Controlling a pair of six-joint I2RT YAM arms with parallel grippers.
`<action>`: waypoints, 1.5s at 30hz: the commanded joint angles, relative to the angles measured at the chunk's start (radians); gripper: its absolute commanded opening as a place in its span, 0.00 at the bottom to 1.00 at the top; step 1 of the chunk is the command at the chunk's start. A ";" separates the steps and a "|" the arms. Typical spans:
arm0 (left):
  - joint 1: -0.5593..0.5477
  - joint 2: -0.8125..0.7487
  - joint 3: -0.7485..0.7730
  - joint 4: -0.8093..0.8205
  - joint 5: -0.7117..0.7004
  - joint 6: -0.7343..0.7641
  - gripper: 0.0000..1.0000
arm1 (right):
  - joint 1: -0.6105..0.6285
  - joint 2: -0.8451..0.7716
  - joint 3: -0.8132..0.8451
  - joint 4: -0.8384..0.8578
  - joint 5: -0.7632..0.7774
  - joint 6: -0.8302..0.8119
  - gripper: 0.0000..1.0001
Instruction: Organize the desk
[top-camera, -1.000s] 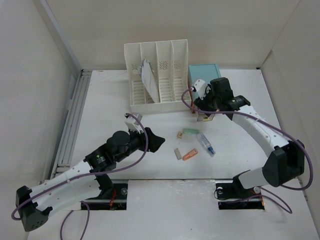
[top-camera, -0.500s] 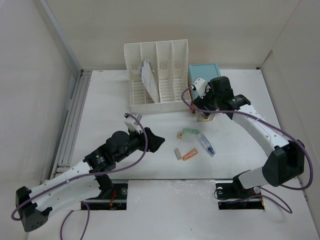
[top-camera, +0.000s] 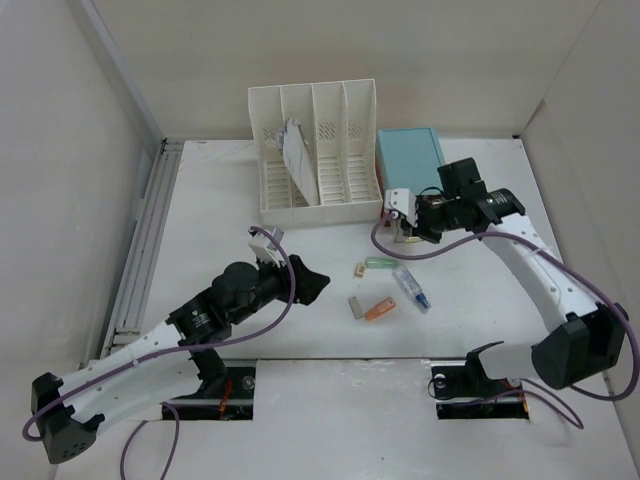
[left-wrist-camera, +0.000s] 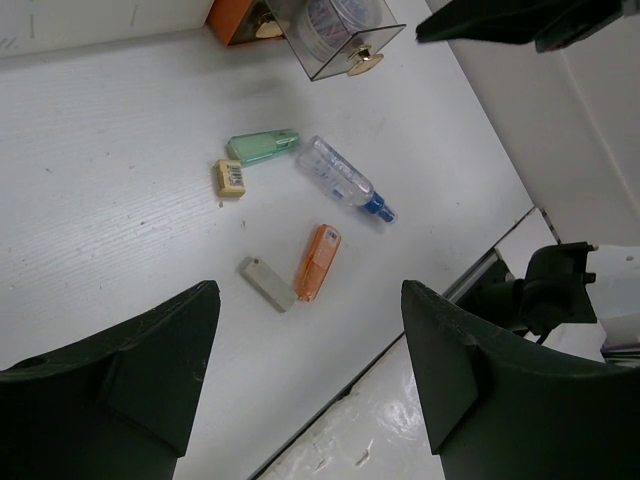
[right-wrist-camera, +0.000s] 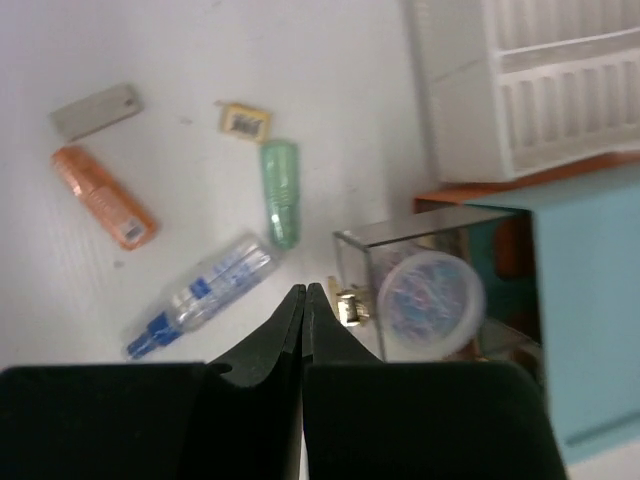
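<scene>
Desk (top-camera: 220, 200) under both arms looks barely tidied; bottle (left-wrist-camera: 345, 180), green case (left-wrist-camera: 262, 147), orange stick (left-wrist-camera: 316, 262), grey stick (left-wrist-camera: 267, 283), yellow tag (left-wrist-camera: 229, 177) lie loose mid-surface near a pulled-out clear drawer (left-wrist-camera: 325, 60); left gripper (top-camera: 312, 285) gapes wide, empty; right gripper (right-wrist-camera: 305, 293) is pinched closed on nothing.

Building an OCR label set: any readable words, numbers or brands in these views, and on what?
No text is legible in any view.
On the yellow tag: barcode-like print, too small to read.
On the clear bottle: blue print, blurred.
On the round item in the clear box: bluish pattern, blurred.
On the orange stick: small white label, unreadable.
</scene>
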 joint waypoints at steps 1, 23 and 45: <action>-0.004 -0.017 0.036 0.052 0.009 0.005 0.71 | -0.002 0.063 0.028 -0.204 -0.098 -0.212 0.00; -0.004 -0.017 0.009 0.072 0.027 -0.022 0.71 | -0.002 0.305 -0.071 0.438 0.404 0.182 0.00; -0.004 0.098 -0.042 0.297 0.134 -0.050 0.76 | -0.023 -0.227 -0.334 0.515 0.392 0.608 0.96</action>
